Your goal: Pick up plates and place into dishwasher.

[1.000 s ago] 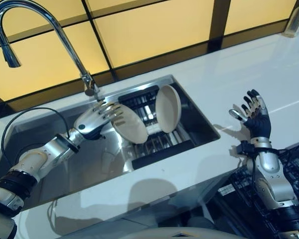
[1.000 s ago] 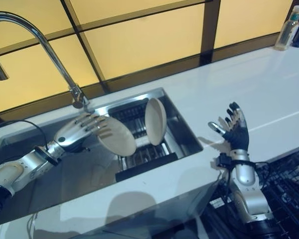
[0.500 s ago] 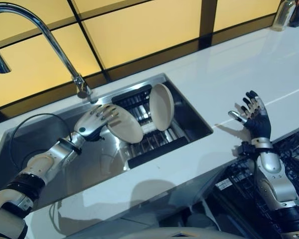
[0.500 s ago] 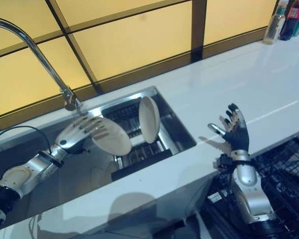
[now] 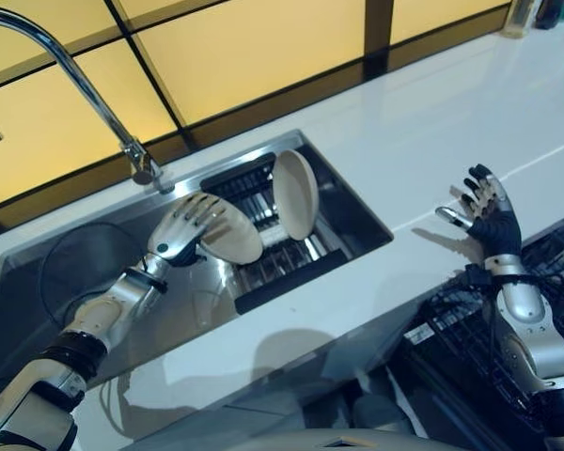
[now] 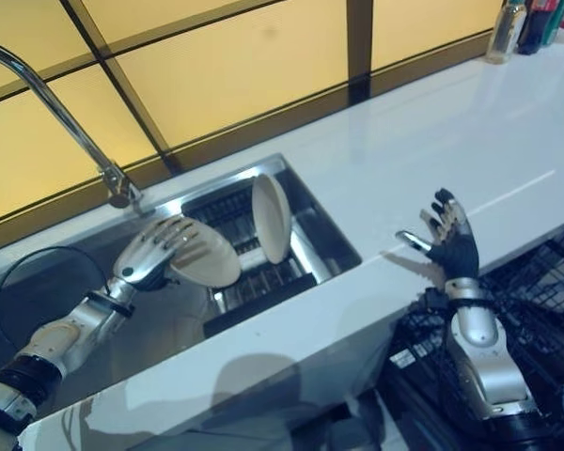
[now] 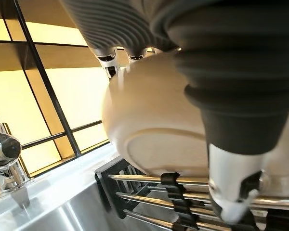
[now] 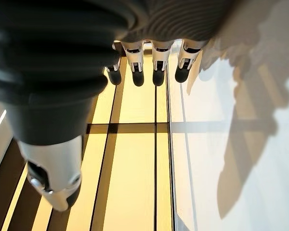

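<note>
Two cream plates in sink rack [image 5: 291, 268]: left robot hand [image 5: 180, 235] open at nearer plate [image 5: 230, 240], farther plate [image 5: 295, 193] upright; right robot hand [image 5: 484, 214] spread apart over desk [image 5: 451, 122].

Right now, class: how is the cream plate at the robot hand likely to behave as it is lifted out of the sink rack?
The cream plate looks rigid and glossy, so it may slip in the left robot hand, whose fingers are still spread. It probably chips if knocked against the upright plate or the rack. Its shallow round form suggests it could roll on edge if dropped.
</note>
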Available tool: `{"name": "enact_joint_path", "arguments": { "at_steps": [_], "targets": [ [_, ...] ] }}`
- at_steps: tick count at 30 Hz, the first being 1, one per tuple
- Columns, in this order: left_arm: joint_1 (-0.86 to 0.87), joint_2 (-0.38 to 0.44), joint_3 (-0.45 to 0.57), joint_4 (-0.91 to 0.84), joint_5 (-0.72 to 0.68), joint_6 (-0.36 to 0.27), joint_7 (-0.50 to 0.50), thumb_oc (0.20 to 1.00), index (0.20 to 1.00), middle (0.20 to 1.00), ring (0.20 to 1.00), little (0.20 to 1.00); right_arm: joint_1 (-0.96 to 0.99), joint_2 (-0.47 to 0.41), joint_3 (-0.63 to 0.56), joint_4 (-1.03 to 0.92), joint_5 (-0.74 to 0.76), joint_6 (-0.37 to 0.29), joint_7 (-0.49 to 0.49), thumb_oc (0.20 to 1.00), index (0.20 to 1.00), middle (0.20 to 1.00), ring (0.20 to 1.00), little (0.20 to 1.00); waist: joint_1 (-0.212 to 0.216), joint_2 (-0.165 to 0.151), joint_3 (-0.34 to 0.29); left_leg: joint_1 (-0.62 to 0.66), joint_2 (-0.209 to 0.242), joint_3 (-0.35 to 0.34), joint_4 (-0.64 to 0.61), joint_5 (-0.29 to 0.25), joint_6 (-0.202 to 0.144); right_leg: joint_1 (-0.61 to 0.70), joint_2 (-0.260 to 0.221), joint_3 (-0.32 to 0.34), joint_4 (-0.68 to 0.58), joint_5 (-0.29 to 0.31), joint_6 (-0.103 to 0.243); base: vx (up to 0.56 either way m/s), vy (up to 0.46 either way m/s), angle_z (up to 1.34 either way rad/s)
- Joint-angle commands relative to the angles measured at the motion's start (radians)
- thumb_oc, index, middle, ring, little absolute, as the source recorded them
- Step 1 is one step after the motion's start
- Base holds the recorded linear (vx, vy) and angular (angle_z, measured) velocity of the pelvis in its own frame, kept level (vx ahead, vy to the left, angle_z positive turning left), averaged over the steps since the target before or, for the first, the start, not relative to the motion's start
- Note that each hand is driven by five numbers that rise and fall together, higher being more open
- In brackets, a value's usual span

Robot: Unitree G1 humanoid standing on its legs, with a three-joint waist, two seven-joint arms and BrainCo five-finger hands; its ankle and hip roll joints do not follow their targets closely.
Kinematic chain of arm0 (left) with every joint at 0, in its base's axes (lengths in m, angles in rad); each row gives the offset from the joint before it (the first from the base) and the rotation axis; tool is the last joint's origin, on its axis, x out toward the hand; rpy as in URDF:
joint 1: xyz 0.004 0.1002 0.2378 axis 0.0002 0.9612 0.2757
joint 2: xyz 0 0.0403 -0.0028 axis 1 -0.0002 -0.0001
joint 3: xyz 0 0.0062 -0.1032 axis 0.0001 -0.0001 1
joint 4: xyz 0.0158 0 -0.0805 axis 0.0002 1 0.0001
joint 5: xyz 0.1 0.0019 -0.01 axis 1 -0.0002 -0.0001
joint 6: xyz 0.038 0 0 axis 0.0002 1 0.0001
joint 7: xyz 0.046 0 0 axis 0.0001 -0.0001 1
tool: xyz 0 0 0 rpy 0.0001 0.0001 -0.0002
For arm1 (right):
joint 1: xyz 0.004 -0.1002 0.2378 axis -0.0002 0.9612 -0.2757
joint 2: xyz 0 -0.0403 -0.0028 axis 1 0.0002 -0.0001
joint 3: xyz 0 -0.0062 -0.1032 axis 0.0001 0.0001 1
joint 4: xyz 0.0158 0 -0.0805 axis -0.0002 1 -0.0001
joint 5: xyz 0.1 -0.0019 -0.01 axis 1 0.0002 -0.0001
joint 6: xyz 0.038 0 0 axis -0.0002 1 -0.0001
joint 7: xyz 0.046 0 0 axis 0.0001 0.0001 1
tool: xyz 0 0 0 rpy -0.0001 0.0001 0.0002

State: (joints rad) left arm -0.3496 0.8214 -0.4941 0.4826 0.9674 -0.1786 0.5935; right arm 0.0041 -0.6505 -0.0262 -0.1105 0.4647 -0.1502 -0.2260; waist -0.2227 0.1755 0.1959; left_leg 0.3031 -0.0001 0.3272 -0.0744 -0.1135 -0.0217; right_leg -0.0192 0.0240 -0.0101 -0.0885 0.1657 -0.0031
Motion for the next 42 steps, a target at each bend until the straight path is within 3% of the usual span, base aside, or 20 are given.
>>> {"name": "enact_joint_path", "arguments": {
  "at_steps": [1, 2, 3, 5, 15, 34, 38, 42],
  "targets": [
    [0.020, -0.020, 0.004, 0.092, -0.017, 0.053, -0.027, 0.752, 0.752, 0.752, 0.752, 0.752, 0.029, -0.026, -0.011, -0.044, 0.015, 0.006, 0.023, 1.000, 1.000, 1.000, 1.000, 1.000, -0.029, -0.058, -0.040, -0.149, -0.010, -0.036, 0.029, 0.079, 0.022, 0.047, -0.108, 0.020, 0.061, -0.149, 0.125, 0.09, 0.038, -0.01],
    [0.031, -0.033, 0.007, 0.093, -0.018, 0.059, -0.036, 0.589, 0.589, 0.589, 0.589, 0.589, 0.038, -0.026, -0.019, -0.049, 0.010, 0.012, 0.031, 1.000, 1.000, 1.000, 1.000, 1.000, -0.031, -0.058, -0.041, -0.148, -0.010, -0.038, 0.031, 0.082, 0.021, 0.048, -0.110, 0.019, 0.063, -0.150, 0.125, 0.06, 0.026, 0.00],
    [0.034, -0.037, 0.008, 0.094, -0.017, 0.062, -0.038, 0.573, 0.573, 0.573, 0.573, 0.573, 0.040, -0.027, -0.022, -0.051, 0.009, 0.014, 0.033, 1.000, 1.000, 1.000, 1.000, 1.000, -0.032, -0.057, -0.041, -0.148, -0.010, -0.039, 0.032, 0.083, 0.020, 0.049, -0.111, 0.018, 0.063, -0.150, 0.125, 0.08, 0.038, -0.01],
    [0.045, -0.059, 0.007, 0.109, -0.020, 0.070, -0.044, 0.200, 0.200, 0.200, 0.200, 0.200, 0.047, -0.035, -0.039, -0.059, 0.006, 0.032, 0.050, 1.000, 1.000, 1.000, 1.000, 1.000, -0.037, -0.055, -0.040, -0.149, -0.010, -0.040, 0.039, 0.088, 0.018, 0.050, -0.114, 0.017, 0.069, -0.151, 0.123, 0.07, 0.051, -0.02],
    [0.073, -0.110, 0.007, 0.134, -0.005, 0.071, -0.047, 0.200, 0.200, 0.200, 0.200, 0.200, 0.069, -0.060, -0.113, -0.087, -0.008, 0.081, 0.093, 1.000, 1.000, 1.000, 1.000, 1.000, -0.044, -0.050, -0.023, -0.170, -0.014, -0.050, 0.070, 0.101, 0.013, 0.041, -0.129, 0.012, 0.090, -0.152, 0.118, 0.03, 0.044, -0.04],
    [0.160, -0.138, 0.062, 0.090, 0.001, 0.040, 0.058, 0.200, 0.200, 0.200, 0.200, 0.200, 0.161, -0.005, -0.201, -0.100, -0.029, 0.084, 0.182, 1.000, 1.000, 1.000, 1.000, 1.000, -0.021, -0.064, -0.025, -0.165, -0.013, -0.081, 0.085, 0.115, 0.009, 0.069, -0.143, -0.008, 0.098, -0.147, 0.110, 0.01, 0.003, -0.01],
    [0.216, -0.145, 0.132, 0.048, -0.092, 0.020, 0.135, 0.200, 0.200, 0.200, 0.200, 0.200, 0.201, 0.018, -0.226, -0.104, -0.032, 0.079, 0.199, 1.000, 1.000, 1.000, 1.000, 1.000, -0.005, -0.069, -0.040, -0.151, -0.013, -0.091, 0.080, 0.116, 0.009, 0.088, -0.143, -0.014, 0.093, -0.147, 0.108, 0.05, -0.027, 0.02],
    [0.312, -0.156, 0.250, -0.037, -0.161, -0.058, 0.188, 0.200, 0.200, 0.200, 0.200, 0.200, 0.261, 0.053, -0.270, -0.106, -0.025, 0.059, 0.237, 1.000, 1.000, 1.000, 1.000, 1.000, 0.018, -0.077, -0.057, -0.137, -0.012, -0.102, 0.078, 0.115, 0.010, 0.109, -0.140, -0.023, 0.090, -0.149, 0.103, 0.04, -0.038, 0.05]
  ]
}}
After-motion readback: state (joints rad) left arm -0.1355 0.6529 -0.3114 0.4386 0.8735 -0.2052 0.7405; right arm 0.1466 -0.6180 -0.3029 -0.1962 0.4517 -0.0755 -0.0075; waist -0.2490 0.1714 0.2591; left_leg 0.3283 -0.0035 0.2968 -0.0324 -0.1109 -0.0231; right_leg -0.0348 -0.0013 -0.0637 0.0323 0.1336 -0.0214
